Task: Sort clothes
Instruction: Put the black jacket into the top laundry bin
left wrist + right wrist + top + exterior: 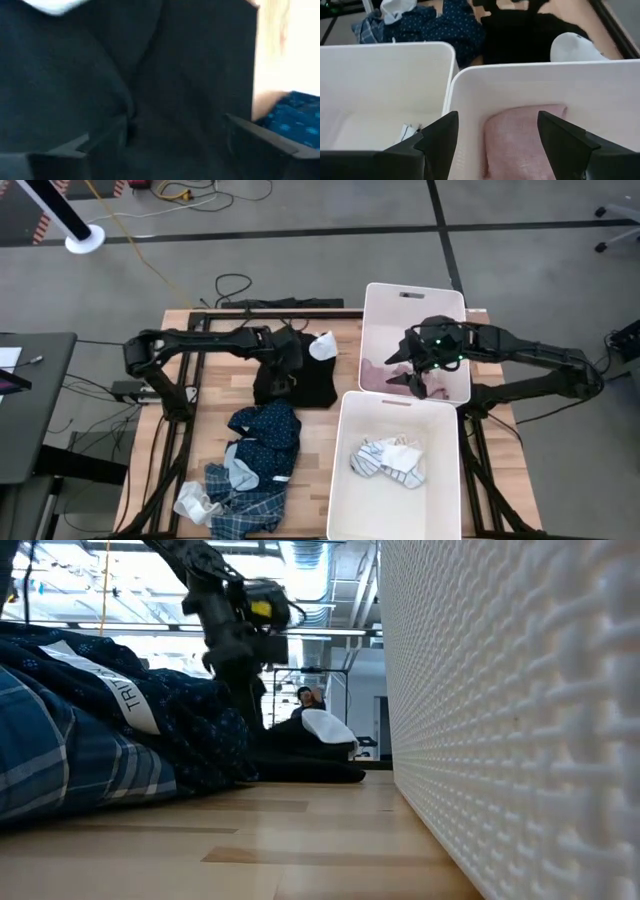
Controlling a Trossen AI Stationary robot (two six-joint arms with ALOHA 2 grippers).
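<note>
Two white bins stand on the right half of the worktop [200, 420]: the far bin [380, 310] holds a pink piece [520, 135], and the near bin [345, 500] holds striped socks [390, 460]. Left of the bins lie the unsorted clothes. Largest is the black shirt [310, 380], spread flat near the middle of the worktop, just left of the far bin, with a white sock [322, 347] at its far edge. Nearer comes the navy dotted piece [268, 432], crumpled, and nearest the blue plaid shirt [245, 505], with a pale bit of cloth [193, 502] at its left end.

The left claw [283, 370] is down over the black shirt's left part, fingers spread wide; its wrist view is filled by dark cloth with both fingers [260, 140] apart, so nothing is held. The right claw [412, 370] hangs over the far bin above the pink piece, fingers also spread and empty.

Sorting looks partly done, with four or so items left. The step in hand seems to be a pick of the black shirt. The next move calls for the left claw to press into the cloth, pinch a fold firmly, and lift high enough that the trailing shirt clears the bin wall. The white sock may get dragged along.
</note>
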